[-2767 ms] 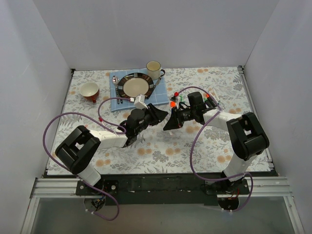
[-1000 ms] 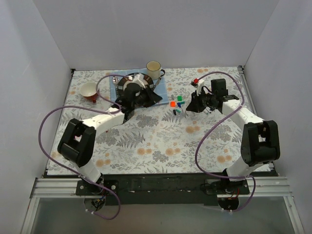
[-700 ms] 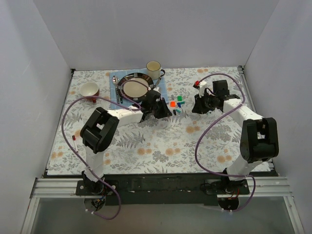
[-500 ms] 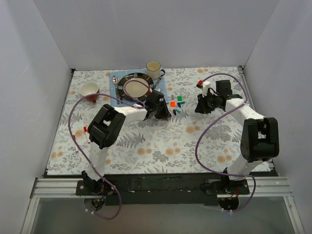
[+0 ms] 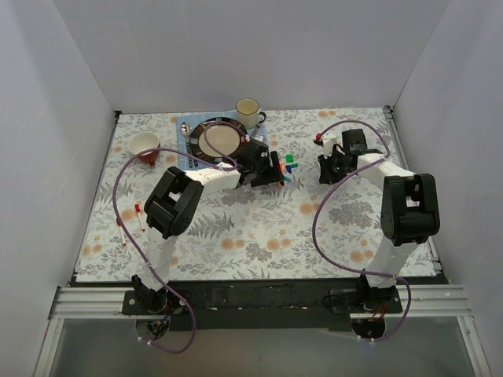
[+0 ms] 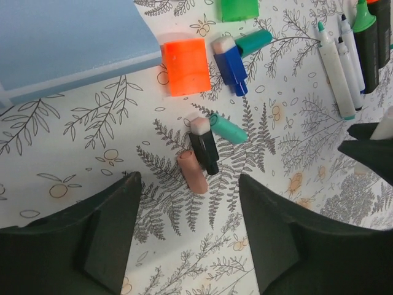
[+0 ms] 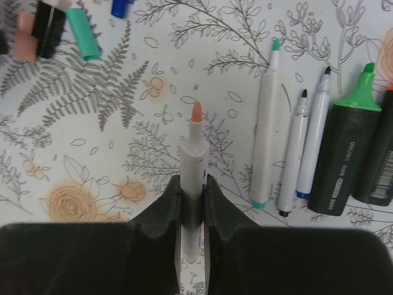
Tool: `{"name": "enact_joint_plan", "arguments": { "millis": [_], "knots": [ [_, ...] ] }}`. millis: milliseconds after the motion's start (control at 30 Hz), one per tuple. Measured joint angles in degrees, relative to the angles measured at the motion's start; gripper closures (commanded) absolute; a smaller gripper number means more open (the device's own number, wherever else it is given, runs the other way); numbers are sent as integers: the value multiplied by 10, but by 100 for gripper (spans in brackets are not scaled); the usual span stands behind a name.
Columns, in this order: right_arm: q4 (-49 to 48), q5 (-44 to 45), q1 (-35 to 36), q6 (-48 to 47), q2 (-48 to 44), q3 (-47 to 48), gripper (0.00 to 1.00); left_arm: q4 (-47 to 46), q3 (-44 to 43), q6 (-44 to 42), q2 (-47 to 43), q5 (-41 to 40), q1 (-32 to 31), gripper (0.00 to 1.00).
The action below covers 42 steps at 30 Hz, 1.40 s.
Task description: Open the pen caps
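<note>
1. The left gripper (image 6: 187, 181) hangs released, its jaws wide apart with nothing between them. It is right above a pink cap (image 6: 192, 172) and a black cap (image 6: 204, 150) lying side by side.
2. A teal cap (image 6: 228, 128) lies just beside the black one. Farther on are an orange cap (image 6: 185, 66), a blue cap (image 6: 231, 63) and a green cap (image 6: 239, 8), all loose on the cloth.
3. The edge of the blue placemat (image 6: 61, 37) runs right up against the orange cap.
4. The right gripper (image 7: 191, 184) is clenched on a white pen (image 7: 195, 147) whose orange tip is bare.
5. Close on that pen's right lies a tight row: a teal-tipped pen (image 7: 267, 123), two thin pens, then a green marker (image 7: 347, 147).
6. To its left, the floral tablecloth (image 7: 92, 153) lies open up to the caps.
7. From above, the caps lie between the two grippers, with a wide stretch of cloth nearer the bases.
</note>
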<state>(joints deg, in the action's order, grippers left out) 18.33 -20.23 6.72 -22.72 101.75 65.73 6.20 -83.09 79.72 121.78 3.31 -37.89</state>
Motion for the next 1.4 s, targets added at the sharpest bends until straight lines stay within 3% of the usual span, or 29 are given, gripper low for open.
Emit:
{"name": "enact_joint_plan", "arguments": {
  "millis": [167, 233, 467, 667, 833, 967, 1067, 1233, 1400],
  "knots": [
    [11, 56, 12, -24, 42, 42, 82, 16, 8, -45, -45, -16, 2, 16],
    [12, 83, 27, -32, 50, 49, 75, 24, 17, -64, -86, -28, 4, 2],
    [16, 168, 73, -47, 66, 62, 64, 47, 70, -111, -340, -37, 42, 2],
    [17, 231, 67, -47, 74, 62, 61, 58, 233, -113, -588, -35, 105, 2],
    [19, 241, 64, -48, 64, 61, 60, 86, 373, -79, -692, -46, 146, 2],
    [29, 174, 60, -49, 4, 50, 60, 118, 442, -40, -708, -59, 181, 2],
    [37, 73, 56, -53, -60, 41, 59, 128, 463, -14, -705, -78, 200, 4],
    [38, -120, 53, -59, -142, 7, 59, 136, 465, 16, -649, -130, 229, 19],
    [44, -224, 60, -55, -144, -11, 59, 171, 400, 10, -513, -182, 278, 37]
  ]
}}
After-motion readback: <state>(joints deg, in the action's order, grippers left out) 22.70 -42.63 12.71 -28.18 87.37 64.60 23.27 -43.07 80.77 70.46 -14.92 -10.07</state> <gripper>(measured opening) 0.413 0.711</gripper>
